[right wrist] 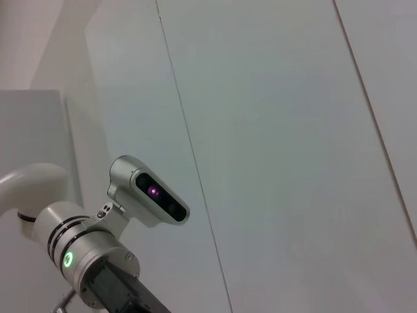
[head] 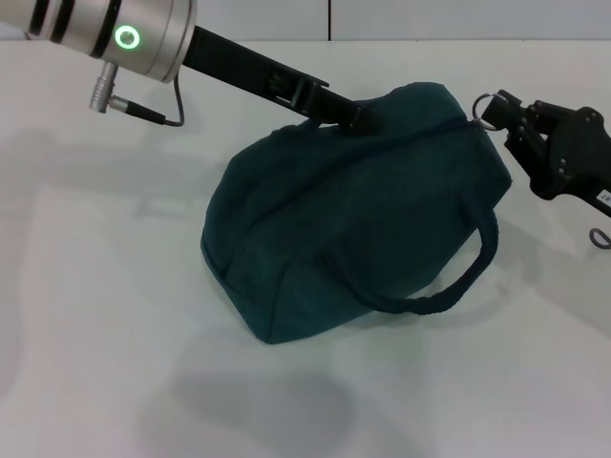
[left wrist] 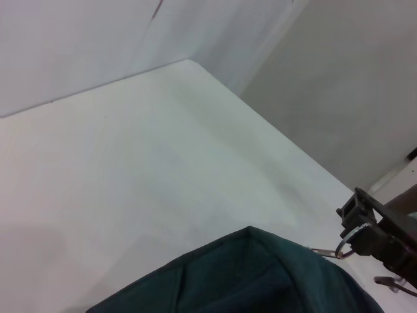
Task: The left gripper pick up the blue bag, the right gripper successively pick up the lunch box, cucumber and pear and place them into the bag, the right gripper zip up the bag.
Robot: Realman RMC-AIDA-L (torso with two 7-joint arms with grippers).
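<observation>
Bag [head: 353, 219] lay on white surface [head: 95, 286]. Left gripper [head: 351, 114] touched bag's top edge. Right gripper [head: 503, 113] pinched metal ring pull [head: 485, 103] at bag's far right end.

Blue bag [head: 344, 219]: centre of the surface [head: 95, 286], lying tilted, one end toward the near left, the other toward the far right. Loop handle [head: 458, 281]: on the bag's near right side. Left hand [head: 348, 114]: at the bag's far top edge, touching it. Right hand [head: 516, 124]: just right of the bag's far-right end, at the ring pull [head: 487, 103]. Wall [left wrist: 98, 39]: behind the surface.
</observation>
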